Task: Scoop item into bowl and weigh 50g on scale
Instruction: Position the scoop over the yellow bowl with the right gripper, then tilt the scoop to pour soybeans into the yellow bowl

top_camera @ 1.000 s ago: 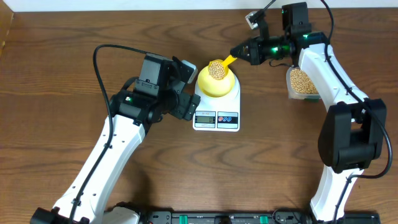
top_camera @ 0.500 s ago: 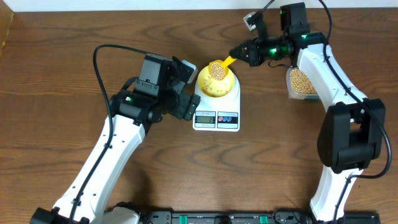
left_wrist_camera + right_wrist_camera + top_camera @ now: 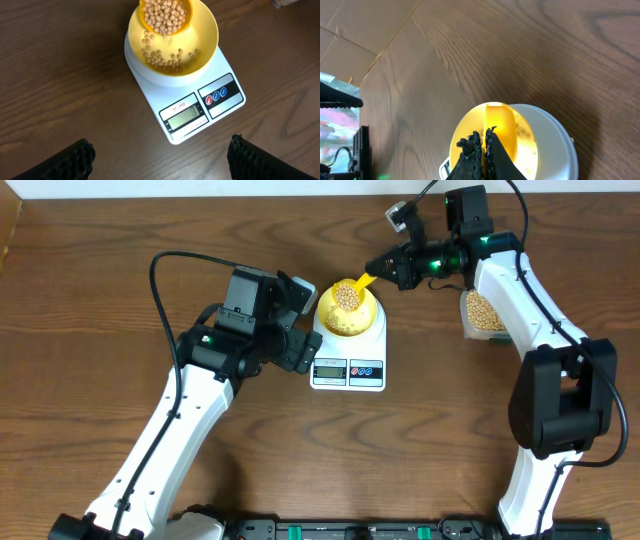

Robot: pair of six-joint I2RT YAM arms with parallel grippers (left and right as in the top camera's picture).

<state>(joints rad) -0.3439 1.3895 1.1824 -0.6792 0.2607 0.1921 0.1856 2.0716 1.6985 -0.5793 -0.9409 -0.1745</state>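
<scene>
R gripper (image 3: 381,269) clamped on scoop (image 3: 166,15), tipped over bowl (image 3: 207,37) on scale (image 3: 220,80); beans (image 3: 165,61) inside. L gripper (image 3: 161,157) at scale's 9 o'clock, spread wide, empty.

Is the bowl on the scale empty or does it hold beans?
Partly filled: beans cover part of the bowl's bottom, below the rim; a loaded scoop hangs above.

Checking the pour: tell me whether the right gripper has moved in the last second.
Yes, slightly. Overhead, the right gripper, shut on the scoop, has edged leftward in the picture toward the bowl, judged against the scale, which has stayed put.
</scene>
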